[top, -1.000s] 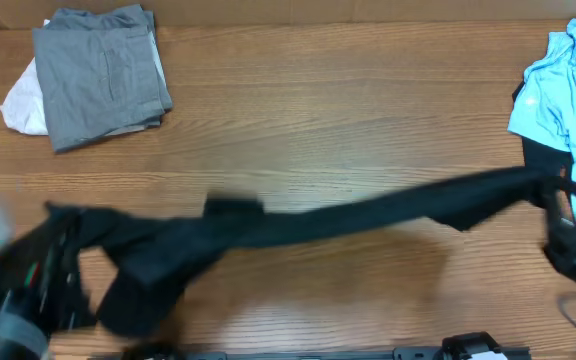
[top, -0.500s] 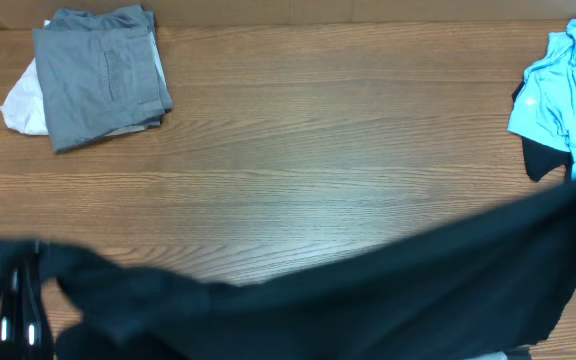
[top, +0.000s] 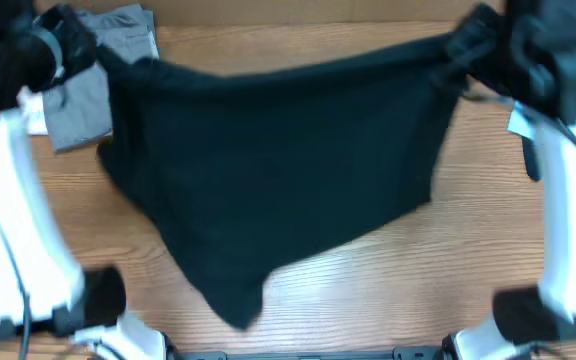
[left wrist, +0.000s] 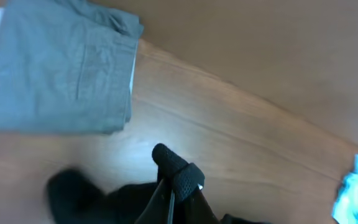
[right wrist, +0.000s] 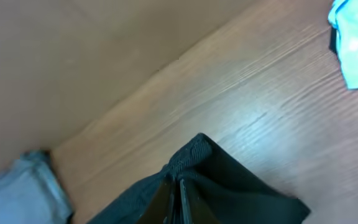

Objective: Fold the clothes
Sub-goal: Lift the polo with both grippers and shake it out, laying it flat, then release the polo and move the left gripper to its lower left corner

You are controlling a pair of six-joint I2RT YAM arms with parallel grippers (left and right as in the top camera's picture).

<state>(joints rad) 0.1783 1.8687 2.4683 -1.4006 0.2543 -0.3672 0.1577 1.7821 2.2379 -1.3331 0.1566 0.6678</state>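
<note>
White left arm (top: 13,210), white right arm (top: 566,210), black joints (top: 103,295), black textured left claw (left wrist: 176,171)

No legible text, brand, number or sign on the black shirt (top: 278,170), the folded grey garment (left wrist: 55,68), the light blue garment (right wrist: 356,43) or the wooden table (top: 368,290).

We see a wooden table (top: 368,290), mid-brown, its grain running from side to side, with a dull sheen; along its far edge stands a plain tan board (top: 298,10), smooth and unmarked, meeting the tabletop in a straight line.
</note>
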